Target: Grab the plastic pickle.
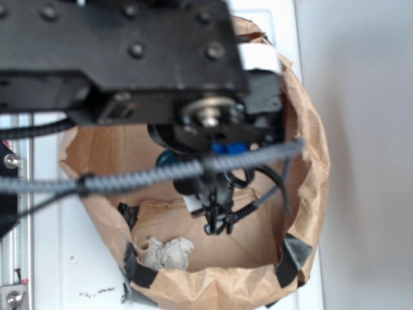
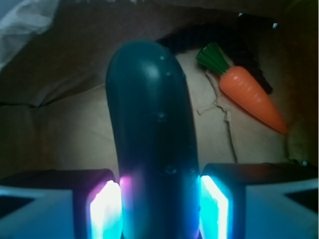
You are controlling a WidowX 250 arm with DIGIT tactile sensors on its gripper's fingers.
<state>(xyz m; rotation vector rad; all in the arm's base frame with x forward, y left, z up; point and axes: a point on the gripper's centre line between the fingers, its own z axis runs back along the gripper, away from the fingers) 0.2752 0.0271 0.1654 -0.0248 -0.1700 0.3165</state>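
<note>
**Pickle clamped between the lit pads inside the paper bag**

In the wrist view the small dark green glossy plastic pickle stands between the two glowing pads of the black gripper, which is clenched on its lower part. Both pads press against the pickle's sides, one lit pale blue with a pink tinge, the other cyan. The pickle's rounded upper end rises toward the top of the frame, slightly curved, its surface catching small highlights.

Behind it lies the brown paper floor of a crumpled paper bag. To the right, apart from the pickle, an orange plastic carrot with a green leafy top lies at a slant, its tip pointing down and right. A dark rope runs behind the carrot's top and along its far side.

In the exterior view the black robot arm reaches over the open bag, whose rim is patched with dark tape. A grey braided cable crosses the opening. A wad of pale crumpled paper lies near the bag's near wall. Only the pickle's dark teal end can be made out from this angle, just left of the arm.
</note>
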